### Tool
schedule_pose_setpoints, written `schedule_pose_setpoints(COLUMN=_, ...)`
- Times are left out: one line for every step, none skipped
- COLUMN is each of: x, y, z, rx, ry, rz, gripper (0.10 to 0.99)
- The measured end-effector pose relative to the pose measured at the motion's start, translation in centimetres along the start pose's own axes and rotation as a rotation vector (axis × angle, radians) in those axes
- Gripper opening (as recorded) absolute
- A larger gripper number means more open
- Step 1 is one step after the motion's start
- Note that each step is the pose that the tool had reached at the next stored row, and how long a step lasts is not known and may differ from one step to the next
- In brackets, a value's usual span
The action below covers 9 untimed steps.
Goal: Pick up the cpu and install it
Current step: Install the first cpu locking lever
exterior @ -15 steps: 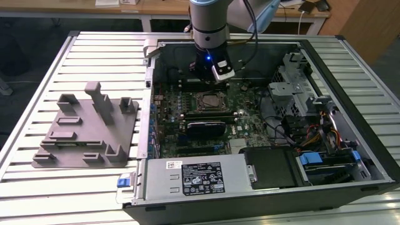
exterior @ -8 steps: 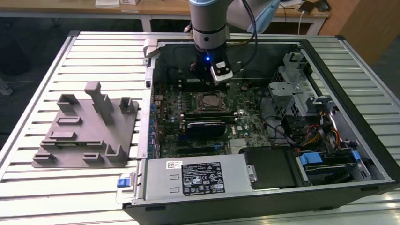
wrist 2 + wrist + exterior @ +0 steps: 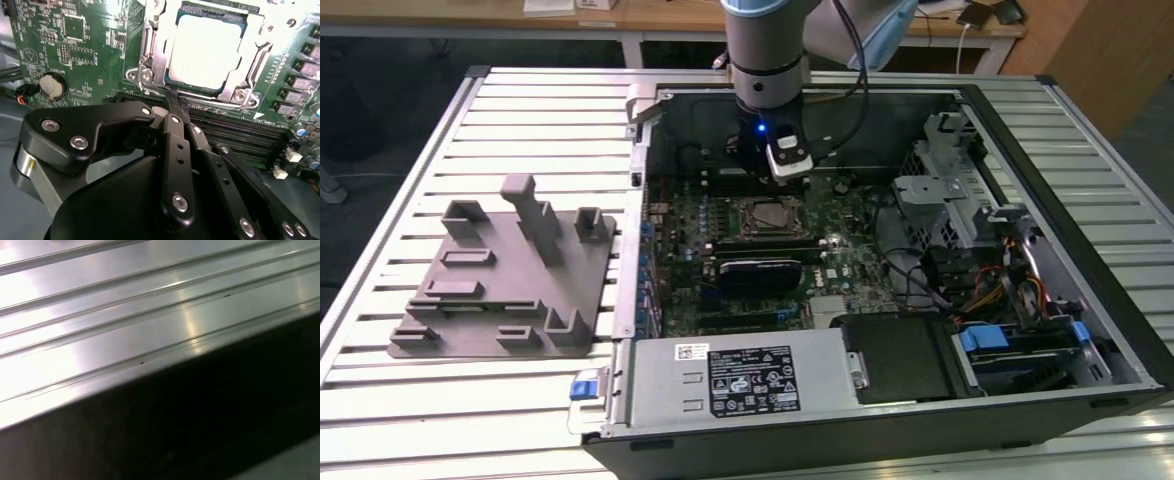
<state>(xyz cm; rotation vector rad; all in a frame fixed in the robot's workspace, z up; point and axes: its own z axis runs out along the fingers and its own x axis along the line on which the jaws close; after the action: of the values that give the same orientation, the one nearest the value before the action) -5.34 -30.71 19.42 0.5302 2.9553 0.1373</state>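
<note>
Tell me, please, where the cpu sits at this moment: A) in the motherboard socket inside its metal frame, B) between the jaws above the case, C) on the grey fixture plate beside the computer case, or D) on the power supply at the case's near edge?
A: in the second wrist view the shiny silver cpu lies flat inside the socket's metal frame on the motherboard, just beyond the gripper, whose jaws are closed together with nothing between them.

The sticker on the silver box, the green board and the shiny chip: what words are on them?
The sticker on the silver box: print too small to read.
The green board: white marks too blurred to read.
The cpu: top washed out by glare, nothing readable.
</note>
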Motion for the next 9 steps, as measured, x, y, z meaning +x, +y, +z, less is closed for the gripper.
schedule_pose_setpoints(x=0.0, y=-0.01, z=0.03, rx=0.001, ry=-0.0002, rz=0.003, gripper=0.106)
schedule_pose_setpoints(x=0.01, y=-0.01, z=0.04, rx=0.001, ry=-0.0003, rz=0.003, gripper=0.106)
schedule_pose_setpoints(x=0.01, y=-0.02, z=0.06, rx=0.0, ry=-0.0001, rz=0.003, gripper=0.106)
schedule_pose_setpoints(x=0.01, y=-0.02, z=0.07, rx=-0.003, ry=0.001, rz=0.004, gripper=0.106)
schedule_pose_setpoints(x=0.01, y=-0.02, z=0.08, rx=-0.008, ry=0.0027, rz=0.005, gripper=0.106)
schedule_pose_setpoints(x=0.01, y=-0.01, z=0.08, rx=-0.013, ry=0.0046, rz=0.005, gripper=0.106)
schedule_pose_setpoints(x=0.01, y=0.0, z=0.08, rx=-0.015, ry=0.005, rz=0.006, gripper=0.106)
schedule_pose_setpoints(x=0.01, y=-0.01, z=0.08, rx=-0.015, ry=0.0051, rz=0.006, gripper=0.106)
schedule_pose_setpoints(x=0.01, y=-0.01, z=0.09, rx=-0.015, ry=0.005, rz=0.006, gripper=0.106)
